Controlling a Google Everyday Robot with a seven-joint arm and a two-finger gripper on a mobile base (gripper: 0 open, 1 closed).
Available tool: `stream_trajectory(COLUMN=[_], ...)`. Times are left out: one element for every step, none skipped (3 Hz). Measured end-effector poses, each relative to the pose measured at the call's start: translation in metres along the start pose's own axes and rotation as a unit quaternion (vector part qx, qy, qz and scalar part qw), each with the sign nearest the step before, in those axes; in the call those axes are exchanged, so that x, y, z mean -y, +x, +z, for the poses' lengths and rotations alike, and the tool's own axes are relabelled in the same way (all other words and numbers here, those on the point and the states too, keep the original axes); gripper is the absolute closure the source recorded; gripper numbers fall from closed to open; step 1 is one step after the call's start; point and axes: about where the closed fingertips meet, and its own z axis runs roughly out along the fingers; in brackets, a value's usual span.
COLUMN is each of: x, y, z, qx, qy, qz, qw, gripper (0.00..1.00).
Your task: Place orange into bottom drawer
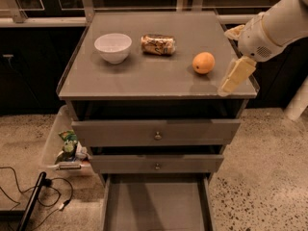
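The orange (203,62) sits on the grey cabinet top (144,76), towards its right side. The bottom drawer (155,206) is pulled out at the foot of the cabinet, and its flat grey floor is bare. My gripper (225,61) hangs at the cabinet's right edge, just right of the orange and not touching it. It is open, with one cream finger (236,75) near the front corner and the other (234,32) farther back. It holds nothing.
A white bowl (113,47) and a tan-and-brown drink can (158,44) lying on its side are on the cabinet top left of the orange. The two upper drawers (156,131) are shut. A bin with clutter (67,148) and cables (29,186) are on the floor at left.
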Motion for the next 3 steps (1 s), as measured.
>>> stream_trajectory(x=[0.025,0.048,0.066], y=[0.02,0.027,0.028], z=[0.027,0.046,0.064], qx=[0.022,0.051,0.078], qy=[0.009,0.018,0.02], qz=[0.039,0.057,0.066], qw=[0.999,0.9969,0.9946], gripper=[0.0,0.0,0.0])
